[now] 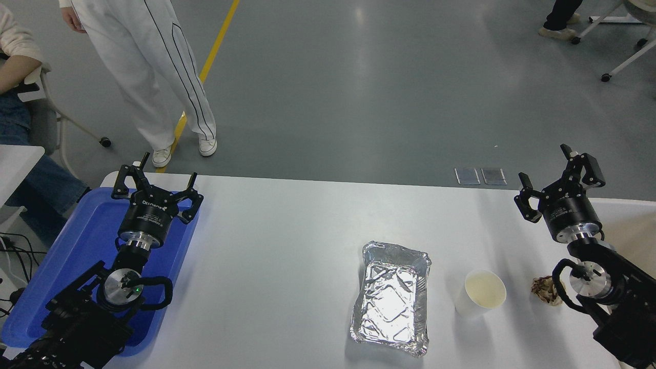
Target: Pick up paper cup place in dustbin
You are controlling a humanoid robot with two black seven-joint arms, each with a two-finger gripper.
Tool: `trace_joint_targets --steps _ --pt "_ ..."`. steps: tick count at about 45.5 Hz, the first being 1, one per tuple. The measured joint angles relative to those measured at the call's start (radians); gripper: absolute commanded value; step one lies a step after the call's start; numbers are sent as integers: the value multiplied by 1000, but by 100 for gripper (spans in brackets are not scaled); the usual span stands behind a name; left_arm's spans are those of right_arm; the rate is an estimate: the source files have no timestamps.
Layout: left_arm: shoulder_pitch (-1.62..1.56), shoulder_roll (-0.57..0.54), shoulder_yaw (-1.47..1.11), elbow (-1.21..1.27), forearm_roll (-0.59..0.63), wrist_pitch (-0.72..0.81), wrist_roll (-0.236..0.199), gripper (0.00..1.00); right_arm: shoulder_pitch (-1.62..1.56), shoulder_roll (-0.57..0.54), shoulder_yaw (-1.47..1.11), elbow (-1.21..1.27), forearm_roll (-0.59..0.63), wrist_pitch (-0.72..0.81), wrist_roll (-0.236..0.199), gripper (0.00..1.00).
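Note:
The paper cup [482,295] is small and white and stands upright on the white table [287,246], right of centre near the front. My right gripper [545,164] hangs open and holds nothing, up and to the right of the cup and well apart from it, over the table's far right part. The dustbin [635,233] shows only partly at the right edge, its beige inside behind the right arm. My left gripper [161,179] is open and parked over the blue tray at the left.
A crinkled silver foil tray [392,300] lies just left of the cup. A crumpled brown paper ball [545,290] lies right of the cup, beside the right arm. A blue plastic tray [77,256] sits under the left arm. A person in white trousers [154,77] stands beyond the table's far left corner.

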Motion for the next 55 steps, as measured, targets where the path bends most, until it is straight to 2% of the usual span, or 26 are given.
trace_joint_targets --steps 41,55 --pt "0 0 -1 0 0 0 0 100 3 10 2 2 0 -1 0 100" --pt "0 0 -1 0 0 0 0 100 2 -20 -4 16 0 -15 0 100"
